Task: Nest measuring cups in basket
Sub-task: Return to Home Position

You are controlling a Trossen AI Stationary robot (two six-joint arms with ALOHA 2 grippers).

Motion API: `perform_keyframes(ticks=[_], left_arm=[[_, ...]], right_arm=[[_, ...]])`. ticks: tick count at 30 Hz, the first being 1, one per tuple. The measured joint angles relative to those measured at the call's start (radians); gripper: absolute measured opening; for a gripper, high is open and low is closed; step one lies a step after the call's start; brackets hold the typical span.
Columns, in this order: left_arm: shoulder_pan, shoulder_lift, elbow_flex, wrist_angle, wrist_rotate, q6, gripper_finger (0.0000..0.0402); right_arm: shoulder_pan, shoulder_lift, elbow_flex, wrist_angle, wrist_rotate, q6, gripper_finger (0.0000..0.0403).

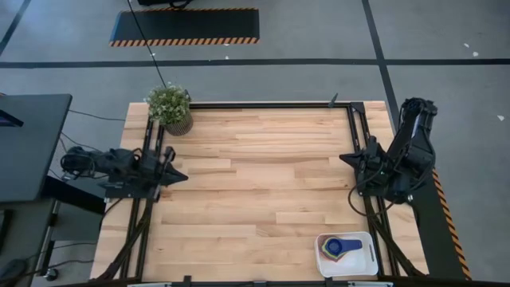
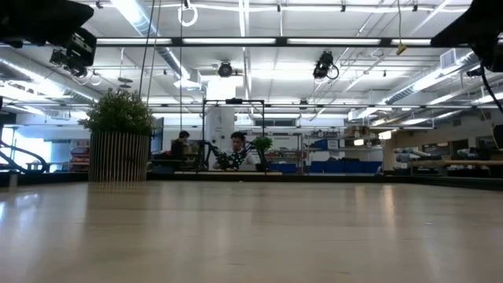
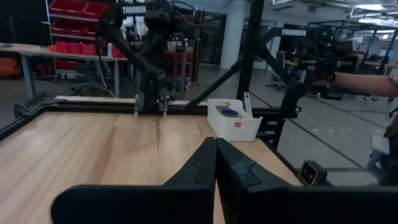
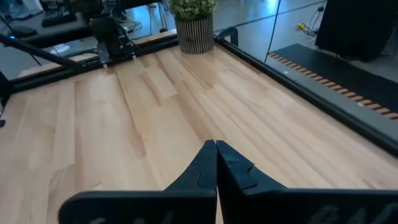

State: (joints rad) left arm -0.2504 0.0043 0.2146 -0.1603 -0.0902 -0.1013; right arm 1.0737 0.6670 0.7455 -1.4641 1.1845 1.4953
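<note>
The left gripper [image 1: 177, 176] is well apart from the basket [image 1: 368, 253], across the table [image 1: 255, 191], with its fingers pressed together and holding nothing. The measuring cups [image 1: 339, 248] lie nested inside the basket. The right gripper [image 1: 344, 159] is nearer to the basket and is also closed and empty.

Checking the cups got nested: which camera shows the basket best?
The high view: it looks straight down into the basket, cups stacked inside. Left wrist shows its side wall far off; low and right wrist miss it.
</note>
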Motion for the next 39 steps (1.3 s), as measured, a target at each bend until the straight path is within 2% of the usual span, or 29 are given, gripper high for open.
perform_keyframes(ticks=[7,15,30,37,39], left_arm=[[0.001,-0.001,-0.042,0.04,-0.004,0.008,0.0013],[0.001,0.0,-0.06,0.032,-0.011,0.022,0.0013],[0.001,0.0,-0.06,0.025,-0.01,0.097,0.0013],[0.001,0.0,-0.06,0.001,-0.01,0.102,0.0013],[0.001,0.0,-0.06,-0.001,-0.01,0.113,0.0013]], right_arm=[[0.003,-0.048,-0.13,0.141,0.036,-0.011,0.0],[0.058,-0.086,-0.243,0.233,0.048,0.021,0.0],[0.142,-0.088,-0.365,0.272,0.131,0.025,0.0],[0.162,-0.088,-0.45,0.263,0.133,0.167,0.0],[0.174,-0.088,-0.464,0.278,0.165,0.181,0.0]])
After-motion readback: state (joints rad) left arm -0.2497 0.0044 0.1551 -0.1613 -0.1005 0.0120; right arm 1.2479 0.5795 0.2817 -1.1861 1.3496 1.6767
